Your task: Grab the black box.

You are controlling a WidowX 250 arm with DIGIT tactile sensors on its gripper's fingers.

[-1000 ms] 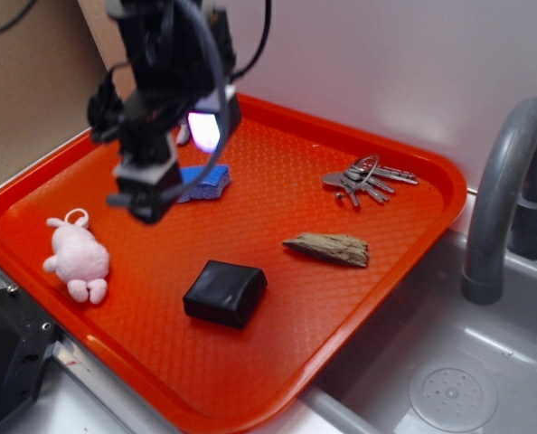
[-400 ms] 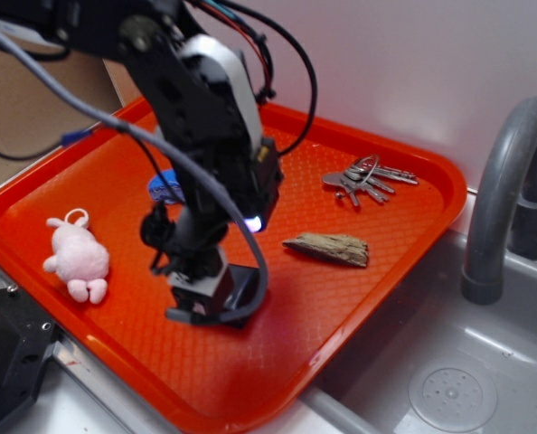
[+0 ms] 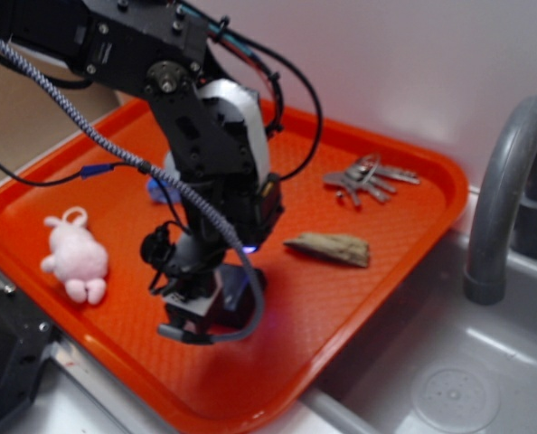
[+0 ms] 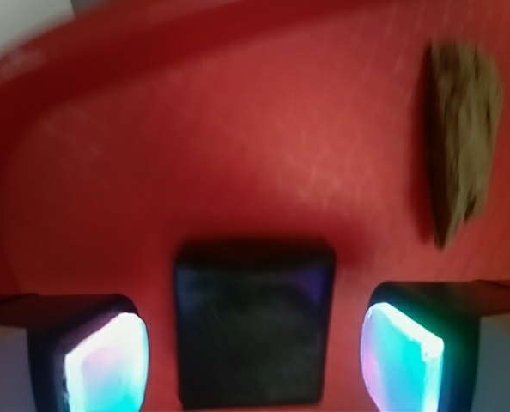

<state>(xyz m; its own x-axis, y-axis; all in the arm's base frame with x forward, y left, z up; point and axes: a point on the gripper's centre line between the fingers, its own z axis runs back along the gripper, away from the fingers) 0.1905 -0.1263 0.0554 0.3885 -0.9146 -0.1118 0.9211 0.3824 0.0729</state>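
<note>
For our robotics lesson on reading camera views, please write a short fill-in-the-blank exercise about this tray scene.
1. In the wrist view, the black box lies ____ the two glowing pads.
2. The gripper is ____, not touching the box.
3. Everything lies on an ____ tray.
4. The toy on the tray is ____ in colour.

Missing words: between; open; orange; pink

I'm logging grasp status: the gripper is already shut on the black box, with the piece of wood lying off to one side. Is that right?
Not quite. In the wrist view the gripper is open: its glowing pads stand on either side of the black box with red tray showing in both gaps. The piece of wood does lie off to one side.
</note>
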